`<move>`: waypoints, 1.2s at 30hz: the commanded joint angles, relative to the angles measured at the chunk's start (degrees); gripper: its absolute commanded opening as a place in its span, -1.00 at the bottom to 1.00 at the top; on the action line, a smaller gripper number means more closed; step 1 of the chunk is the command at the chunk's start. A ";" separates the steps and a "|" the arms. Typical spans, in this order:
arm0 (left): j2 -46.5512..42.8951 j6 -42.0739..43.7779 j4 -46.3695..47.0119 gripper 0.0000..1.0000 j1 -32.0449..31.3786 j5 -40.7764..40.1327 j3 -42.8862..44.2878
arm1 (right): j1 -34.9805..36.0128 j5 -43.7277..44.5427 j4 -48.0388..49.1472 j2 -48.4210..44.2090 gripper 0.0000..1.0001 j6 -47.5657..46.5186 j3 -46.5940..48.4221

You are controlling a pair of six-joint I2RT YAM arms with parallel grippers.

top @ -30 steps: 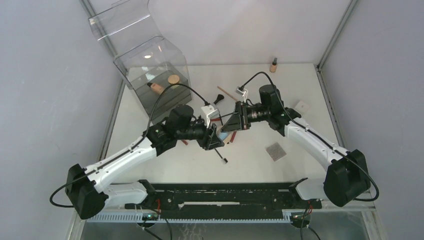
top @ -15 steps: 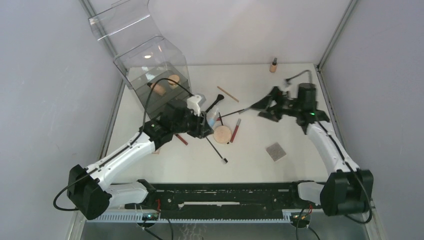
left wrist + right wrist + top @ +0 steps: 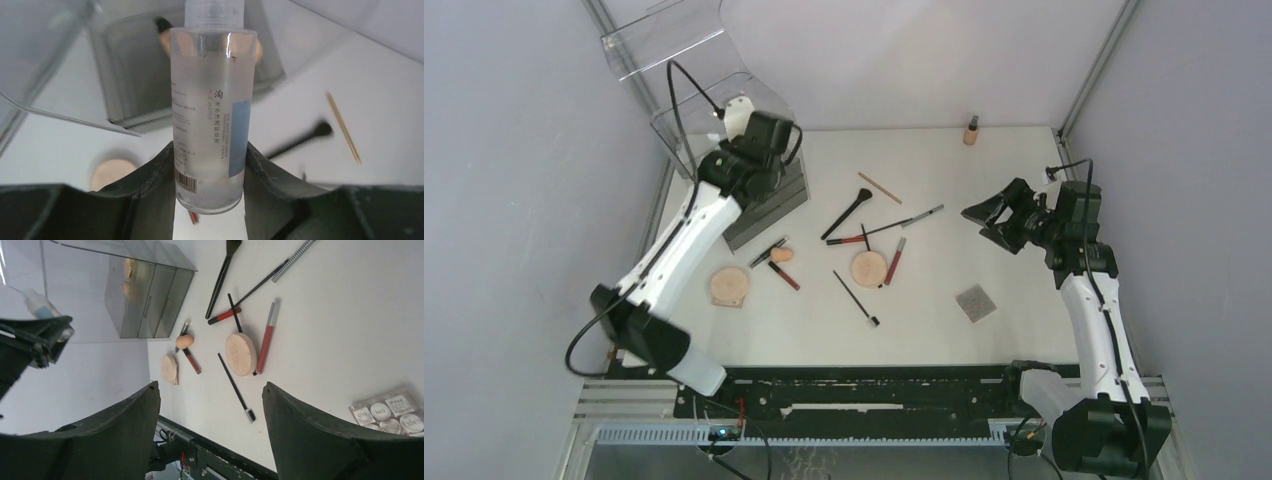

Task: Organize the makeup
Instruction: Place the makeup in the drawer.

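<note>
I see clear plastic box (image 3: 679, 130) at far left corner of white desk (image 3: 944, 340), its upper clear part rising toward back wall. Grey ribbed drawers (image 3: 769, 208) at its base, fronts facing desk middle. Black rail (image 3: 864, 385) along near edge, white slotted duct (image 3: 654, 435) below. Aluminium post (image 3: 1096, 65) at far right corner. Grey walls both sides.

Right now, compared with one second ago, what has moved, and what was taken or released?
The left gripper, jaws shut on the clear bottle, swung from the centre to the clear box. The right gripper pulled back to the right, jaws open and empty. The brushes, lip tubes and round compact stayed.
</note>
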 commanded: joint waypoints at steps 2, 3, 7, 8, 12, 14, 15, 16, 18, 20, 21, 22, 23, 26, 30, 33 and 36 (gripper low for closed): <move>15.30 -13.00 -22.51 -0.99 5.19 -19.55 18.54 | -0.04 1.48 -2.52 -2.58 0.62 -2.14 -0.17; 17.84 -13.39 -24.29 -0.99 5.90 -20.07 21.90 | -0.07 1.51 -2.74 -2.87 0.62 -2.15 -0.23; 21.93 -13.74 -25.97 -0.99 8.80 -18.06 24.03 | -0.03 2.16 -3.53 -3.73 0.62 -2.45 -0.50; 21.80 -14.12 -25.58 -0.99 9.32 -18.43 22.98 | -0.09 2.21 -3.53 -3.89 0.62 -2.54 -0.70; 19.82 -13.64 -21.58 -0.99 11.31 -16.23 17.51 | -0.08 1.83 -2.70 -4.27 0.62 -1.94 -2.01; 19.16 -13.61 -19.88 -0.99 12.02 -15.58 15.20 | -0.01 1.42 -2.33 -4.19 0.62 -1.72 -2.52; 19.17 -13.61 -19.51 -0.96 12.27 -15.27 14.60 | -0.01 1.30 -2.01 -4.21 0.62 -1.52 -2.75; 19.36 -13.25 -19.33 -0.88 12.53 -14.69 14.40 | 0.09 1.21 -1.73 -4.27 0.62 -1.41 -2.90; 20.05 -12.59 -19.39 -0.60 12.91 -13.91 14.68 | 0.18 0.92 -1.57 -4.28 0.62 -1.36 -3.16; 20.47 -12.51 -19.51 -0.40 13.18 -13.78 14.64 | 0.20 0.88 -1.70 -4.29 0.62 -1.46 -3.22; 20.72 -12.39 -19.37 -0.16 13.36 -13.45 14.69 | 0.21 0.81 -1.78 -4.34 0.62 -1.56 -3.31; 20.82 -12.19 -19.14 -0.05 13.45 -13.39 14.72 | 0.29 0.78 -1.82 -4.50 0.62 -1.67 -3.42; 20.93 -11.89 -18.92 0.15 13.54 -13.30 14.86 | 0.28 0.78 -1.88 -4.67 0.62 -1.69 -3.63; 21.11 -10.96 -18.31 0.43 13.69 -13.22 15.30 | 0.33 0.62 -1.99 -4.96 0.62 -1.93 -4.24; 21.03 -8.66 -16.75 0.44 13.70 -12.54 15.88 | 0.27 0.59 -1.92 -5.07 0.62 -2.00 -4.86; 20.76 -6.22 -16.18 0.42 13.57 -10.86 16.87 | 0.24 0.79 -2.04 -5.15 0.62 -2.48 -5.02; 18.39 -2.45 -13.07 0.42 12.10 -9.09 15.38 | -0.04 1.63 -2.01 -5.12 0.62 -3.11 -4.99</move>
